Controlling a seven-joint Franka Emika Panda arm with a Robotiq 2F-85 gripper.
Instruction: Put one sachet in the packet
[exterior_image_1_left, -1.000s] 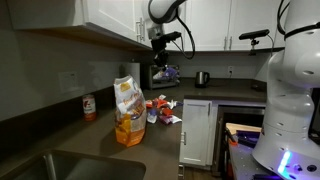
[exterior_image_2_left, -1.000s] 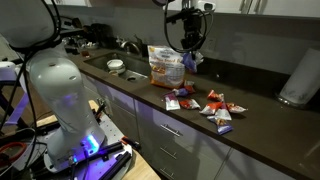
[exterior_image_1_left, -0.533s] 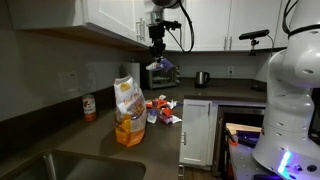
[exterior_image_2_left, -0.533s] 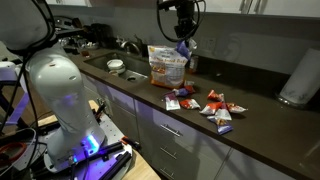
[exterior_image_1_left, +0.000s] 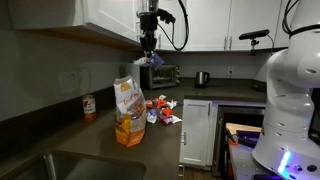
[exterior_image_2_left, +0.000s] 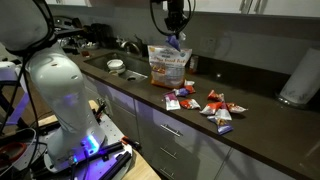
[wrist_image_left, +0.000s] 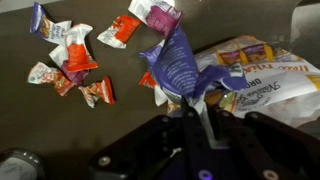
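Note:
My gripper (exterior_image_1_left: 150, 55) is shut on a purple-blue sachet (exterior_image_1_left: 154, 61) and holds it in the air, just above and beside the top of the packet. The packet (exterior_image_1_left: 127, 112) is a tall crinkly clear bag with orange print, standing on the dark counter; it also shows in an exterior view (exterior_image_2_left: 166, 64) and in the wrist view (wrist_image_left: 262, 72). In the wrist view the sachet (wrist_image_left: 180, 62) hangs from my jaws (wrist_image_left: 195, 108). Several loose red and white sachets (exterior_image_2_left: 208, 105) lie on the counter; they also show in an exterior view (exterior_image_1_left: 162, 108) and in the wrist view (wrist_image_left: 70, 60).
A small red-labelled can (exterior_image_1_left: 89, 107) stands by the wall. A sink (exterior_image_1_left: 60, 168) is at the counter's near end. A bowl (exterior_image_2_left: 116, 66) sits in the sink and a paper towel roll (exterior_image_2_left: 298, 78) stands on the counter. Upper cabinets (exterior_image_1_left: 100, 20) hang close to the arm.
My gripper has carried the purple sachet up and sideways from over the loose sachets toward the packet's top. The packet and the loose sachets have not moved.

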